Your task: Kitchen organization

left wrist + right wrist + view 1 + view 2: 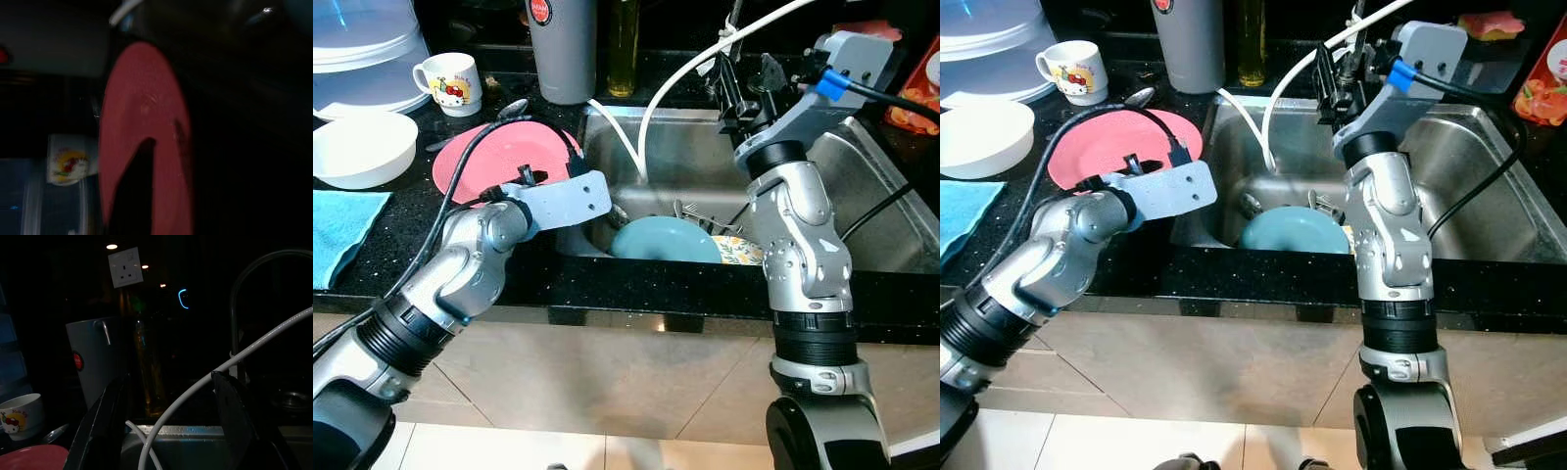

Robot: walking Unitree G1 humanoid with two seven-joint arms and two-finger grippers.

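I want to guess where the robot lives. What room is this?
Most likely a home kitchen: a steel sink holding a blue plate, a black countertop with a cartoon mug, and a pink plate.

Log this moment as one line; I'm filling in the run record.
left gripper: at pink plate on counter, grip unclear | right gripper: open, raised over sink near white hose | teal plate: in sink
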